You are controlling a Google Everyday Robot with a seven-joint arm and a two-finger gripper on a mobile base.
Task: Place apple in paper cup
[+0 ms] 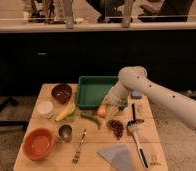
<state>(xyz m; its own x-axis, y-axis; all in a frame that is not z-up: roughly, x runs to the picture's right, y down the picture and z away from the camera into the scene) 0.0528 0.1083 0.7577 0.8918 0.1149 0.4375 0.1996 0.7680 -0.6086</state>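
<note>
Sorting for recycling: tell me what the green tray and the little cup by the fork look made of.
The green tray: likely plastic, uniform matte colour. The little cup: probably metal, grey with a sheen. The pincer is shut on the apple at the tray's front edge.

White robot arm (158, 96) — smooth, glossy shells.
Thick tubular links meet at a bulbous joint — the gripper (105, 106) tips it, at the green tray (93, 90)'s front edge.

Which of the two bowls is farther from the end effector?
The orange bowl, nearest the camera; the dark red bowl sits closer to the end effector, shut on the apple by the green tray.
</note>
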